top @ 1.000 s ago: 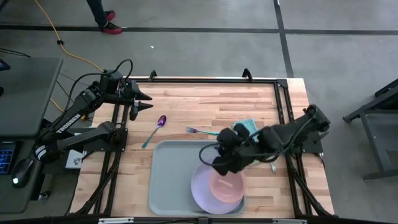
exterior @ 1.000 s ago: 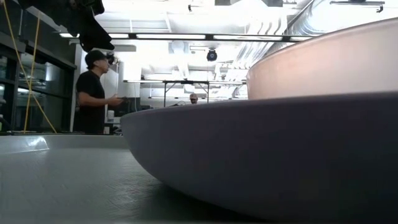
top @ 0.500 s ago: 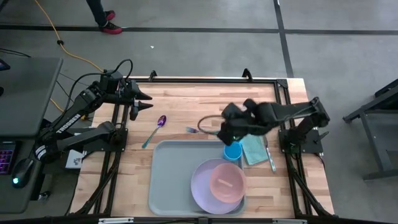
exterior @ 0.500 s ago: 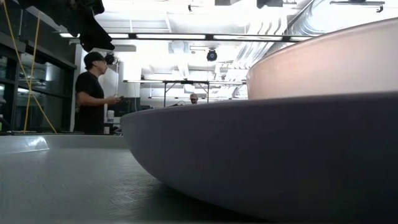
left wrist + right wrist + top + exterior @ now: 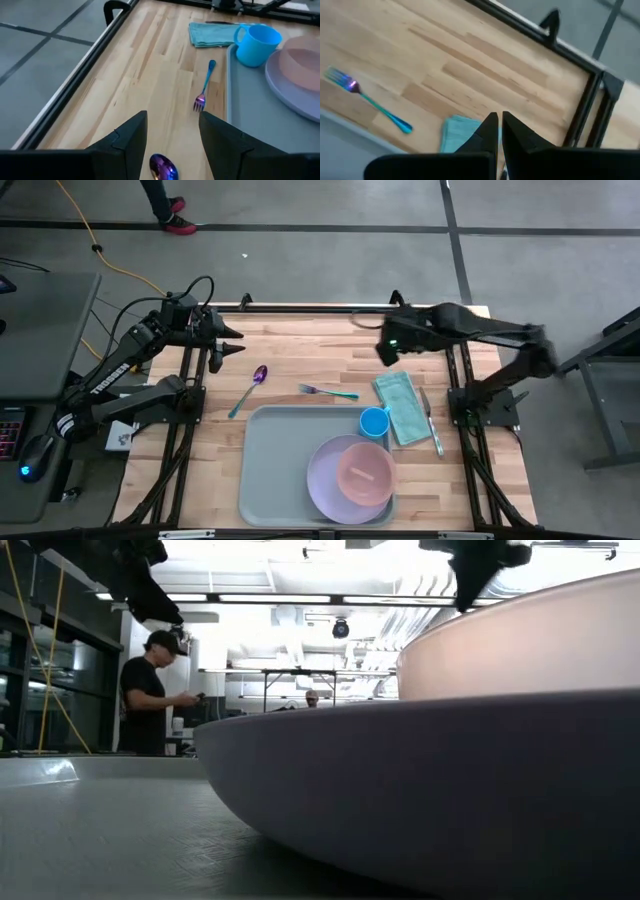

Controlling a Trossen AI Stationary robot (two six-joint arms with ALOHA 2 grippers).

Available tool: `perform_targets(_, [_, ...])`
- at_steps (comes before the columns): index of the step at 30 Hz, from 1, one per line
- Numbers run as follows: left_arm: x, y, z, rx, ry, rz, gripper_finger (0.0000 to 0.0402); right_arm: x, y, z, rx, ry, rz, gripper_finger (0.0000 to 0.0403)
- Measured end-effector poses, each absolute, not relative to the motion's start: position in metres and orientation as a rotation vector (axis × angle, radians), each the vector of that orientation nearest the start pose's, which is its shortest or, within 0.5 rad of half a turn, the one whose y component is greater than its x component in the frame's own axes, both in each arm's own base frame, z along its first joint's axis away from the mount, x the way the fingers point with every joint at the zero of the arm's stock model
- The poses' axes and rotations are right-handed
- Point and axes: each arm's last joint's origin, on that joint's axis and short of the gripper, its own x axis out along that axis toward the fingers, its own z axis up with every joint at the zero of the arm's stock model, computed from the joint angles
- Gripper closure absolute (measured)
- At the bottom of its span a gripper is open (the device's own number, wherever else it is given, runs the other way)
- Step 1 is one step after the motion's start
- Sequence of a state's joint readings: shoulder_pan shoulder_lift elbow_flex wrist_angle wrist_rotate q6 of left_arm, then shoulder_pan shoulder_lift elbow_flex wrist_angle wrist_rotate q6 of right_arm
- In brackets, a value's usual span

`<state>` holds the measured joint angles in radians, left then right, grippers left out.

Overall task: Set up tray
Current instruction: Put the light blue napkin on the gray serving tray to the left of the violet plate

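Observation:
The grey-blue tray (image 5: 280, 470) lies at the table's near middle. A lavender plate (image 5: 325, 480) rests on it, with a pink bowl (image 5: 363, 470) on the plate. A blue cup (image 5: 374, 422) stands upright at the tray's far right corner. On the wood lie a teal cloth (image 5: 400, 408), a knife (image 5: 432, 425), a fork (image 5: 328, 391) and a spoon (image 5: 250, 385). My right gripper (image 5: 385, 350) hangs shut above the far right of the table, touching nothing. My left gripper (image 5: 230, 345) waits open above the far left, over the spoon (image 5: 162, 167).
The table frame's black rails (image 5: 455, 360) run along the far and side edges. Bare wood (image 5: 320, 350) lies between the far rail and the tray. The low view is filled by the plate (image 5: 400, 800) and bowl (image 5: 520, 640); a person (image 5: 150, 690) stands in the room beyond.
My right gripper has moved from over the plate and drawn back toward the table's far right, past the fork and cloth. The blue cup, hidden under it a second ago, now stands free at the tray's far right corner.

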<state>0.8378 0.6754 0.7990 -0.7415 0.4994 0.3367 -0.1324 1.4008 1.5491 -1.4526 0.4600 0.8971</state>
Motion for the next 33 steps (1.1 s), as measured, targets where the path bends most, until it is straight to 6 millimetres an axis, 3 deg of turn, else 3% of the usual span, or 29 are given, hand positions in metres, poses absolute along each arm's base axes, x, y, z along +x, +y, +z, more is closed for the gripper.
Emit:
perform_targets(5, [0.095,0.084,0.304,-0.012,0.533,0.215,0.0190,0.189,-0.043,0.343,0.706,0.771,-1.019,0.0403])
perform_targets(12, [0.095,0.084,0.304,0.013,0.537,0.206,0.0190,0.143,-0.041,0.289,0.920,0.803,-1.113,0.0403])
perform_targets(26, [0.096,0.086,0.307,-0.054,0.499,0.247,0.0190,0.143,-0.039,0.184,1.172,0.894,-1.079,0.0402])
perform_targets(33, [0.096,0.086,0.309,-0.082,0.480,0.261,0.0190,0.137,-0.037,0.163,1.185,0.896,-1.099,0.0402])
